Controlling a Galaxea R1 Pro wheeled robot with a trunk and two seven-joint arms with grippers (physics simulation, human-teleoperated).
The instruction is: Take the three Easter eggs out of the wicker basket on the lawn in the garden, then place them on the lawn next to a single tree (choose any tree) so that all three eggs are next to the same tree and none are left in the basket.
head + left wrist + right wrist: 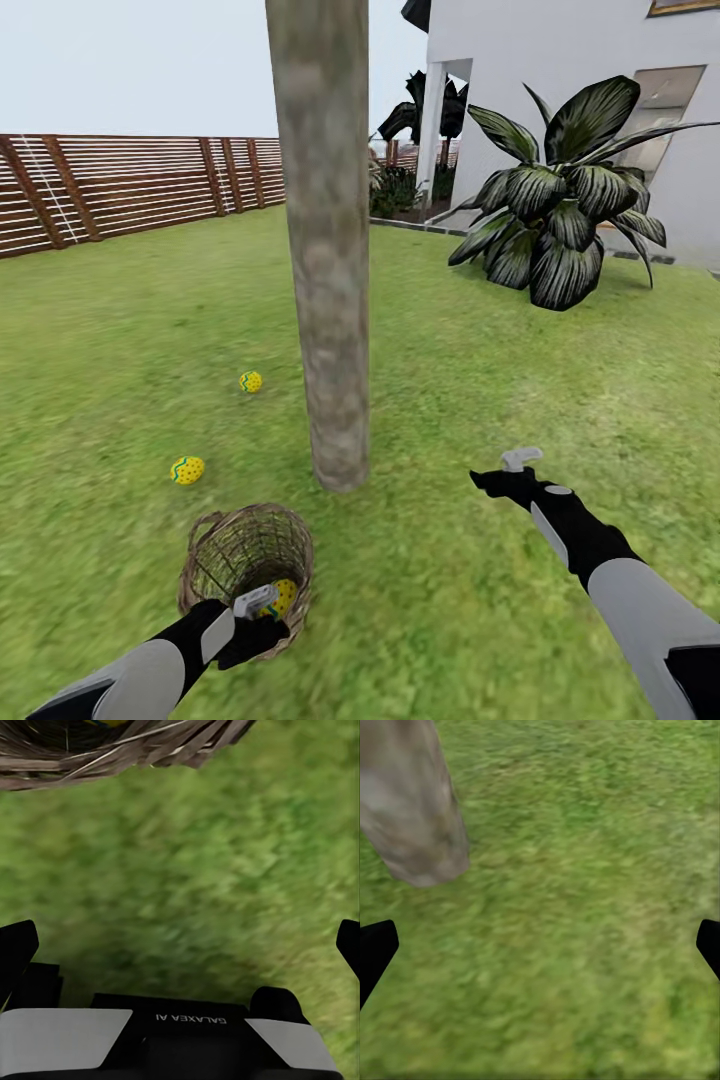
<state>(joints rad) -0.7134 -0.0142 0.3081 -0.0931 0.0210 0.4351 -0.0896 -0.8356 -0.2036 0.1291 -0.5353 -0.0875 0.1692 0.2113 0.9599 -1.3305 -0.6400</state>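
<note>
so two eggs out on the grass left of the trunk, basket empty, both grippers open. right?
Not quite: the wicker basket is not empty. The head view shows one Easter egg inside it, by the left gripper. Two eggs do lie on the lawn left of the tree, and both grippers are open.

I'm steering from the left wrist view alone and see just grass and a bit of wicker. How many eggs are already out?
Observer: Two Easter eggs lie on the lawn left of the tree: one nearer, one farther.
Operator: And the third?
Observer: It's in the wicker basket, at the bottom, just beyond the left gripper.
Operator: Where's the other arm?
Observer: The right gripper hangs open over bare grass to the right of the trunk, holding nothing.
</note>
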